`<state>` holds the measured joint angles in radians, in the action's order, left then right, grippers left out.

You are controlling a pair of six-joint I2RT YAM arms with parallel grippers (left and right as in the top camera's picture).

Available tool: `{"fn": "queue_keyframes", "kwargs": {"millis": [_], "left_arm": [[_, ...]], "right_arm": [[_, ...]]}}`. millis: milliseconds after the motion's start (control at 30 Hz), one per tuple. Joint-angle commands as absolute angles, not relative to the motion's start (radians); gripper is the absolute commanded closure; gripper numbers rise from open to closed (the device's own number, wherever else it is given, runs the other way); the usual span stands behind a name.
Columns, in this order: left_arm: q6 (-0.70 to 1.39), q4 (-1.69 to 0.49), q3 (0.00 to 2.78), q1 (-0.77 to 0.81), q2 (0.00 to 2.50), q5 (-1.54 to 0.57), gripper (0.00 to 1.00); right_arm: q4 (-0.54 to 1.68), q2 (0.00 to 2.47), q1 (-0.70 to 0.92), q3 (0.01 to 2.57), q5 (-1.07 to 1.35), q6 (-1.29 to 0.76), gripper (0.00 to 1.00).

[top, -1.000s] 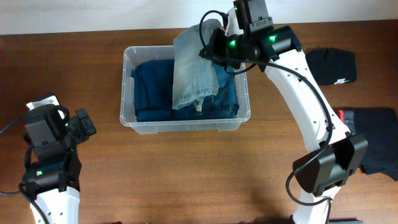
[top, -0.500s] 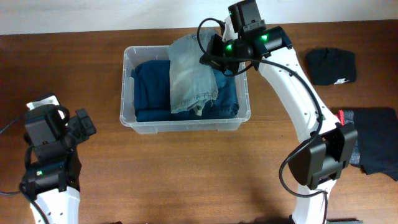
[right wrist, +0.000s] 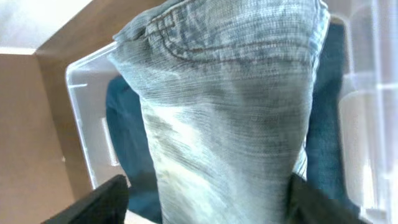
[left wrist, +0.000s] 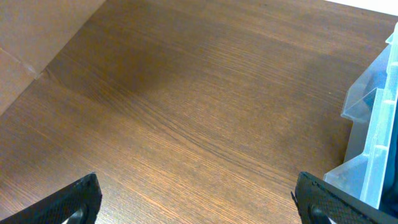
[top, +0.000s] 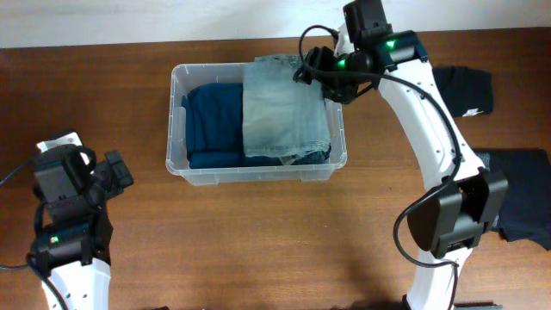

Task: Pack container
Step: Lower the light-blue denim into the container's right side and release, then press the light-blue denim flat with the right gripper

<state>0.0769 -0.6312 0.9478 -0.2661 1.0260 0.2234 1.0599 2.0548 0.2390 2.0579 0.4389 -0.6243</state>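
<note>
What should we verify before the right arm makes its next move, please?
1. Right tool open: ok.
2. Left tool open, over bare table: ok.
3. Light jeans lying on the dark clothes in the container: ok.
4. Jeans fully inside: not ok, the waistband rests over the far rim.
5. Black garment packed: not ok, it lies on the table.

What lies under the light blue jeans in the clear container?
A dark blue folded garment shows beside and below the light blue jeans, filling the container. Much of it and the container's bottom are covered, so anything else beneath cannot be seen.
</note>
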Motion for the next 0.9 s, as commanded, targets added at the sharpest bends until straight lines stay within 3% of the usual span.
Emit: {"fn": "queue_keyframes", "kwargs": {"millis": [0,333,700,767,867], "left_arm": [[0.09,-0.629,0.945,-0.271,1.027,0.216,0.01],[0.09,-0.629,0.945,-0.271,1.027,0.216,0.01],[0.09,-0.629,0.945,-0.271,1.027,0.216,0.01],[0.09,-0.629,0.945,-0.271,1.027,0.216,0.01],[0.09,-0.629,0.945,-0.271,1.027,0.216,0.0]], "right_arm": [[1.072,2.056,0.246,2.062,0.367,-0.606,0.26],[1.143,2.007,0.246,2.137,0.121,-0.495,0.25],[1.2,2.004,0.257,2.236,0.092,-0.42,0.26],[1.201,2.006,0.257,2.226,0.092,-0.406,0.32],[1.205,2.019,0.257,2.221,0.093,-0.403,0.58]]}}
